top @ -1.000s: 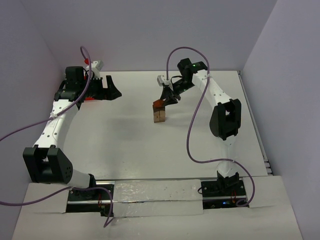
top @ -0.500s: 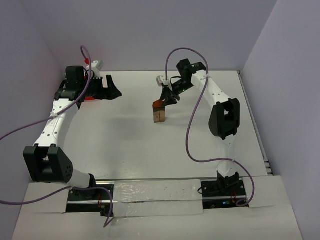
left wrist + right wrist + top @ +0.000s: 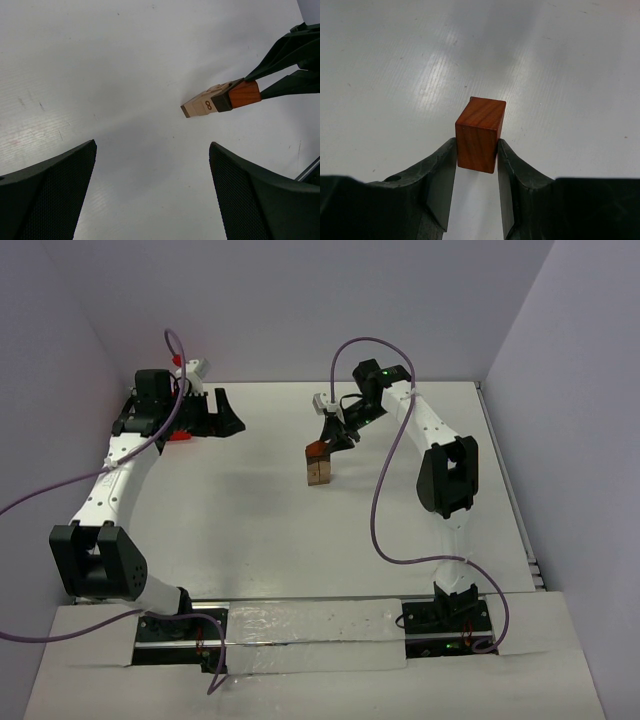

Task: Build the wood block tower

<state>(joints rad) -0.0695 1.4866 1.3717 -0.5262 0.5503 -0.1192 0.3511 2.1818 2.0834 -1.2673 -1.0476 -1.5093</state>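
The right end effector (image 3: 476, 144) is closed on a reddish-brown block (image 3: 479, 131), with 1 finger pressed flat against each side. The block's top face and 1 front face show above the fingers in the lower centre of the right wrist view. In the top external view this block sits just above the centre of the frame, at the upper end of the wood block tower (image 3: 320, 474). The tower is a short, narrow column standing on the white counter (image 3: 240, 500).

In the left wrist view the tower appears at centre right and runs sideways across the frame. It shows a light tan block with a looped mark on its face, then a dark brown block, then the reddish-brown block touching the dark one. The 2 black fingers of the right end effector reach in from the upper right corner to grip it. Whether the block's weight rests on the column cannot be told.

The left end effector (image 3: 222, 412) is in the upper left of the top external view, well apart from the tower, with its jaws spread wide. In its own wrist view its 2 fingers (image 3: 50, 190) fill the lower left and lower right corners, with the counter showing between them. Something red (image 3: 178, 437) shows just below the left wrist. A purple cable (image 3: 385, 510) loops along each arm.
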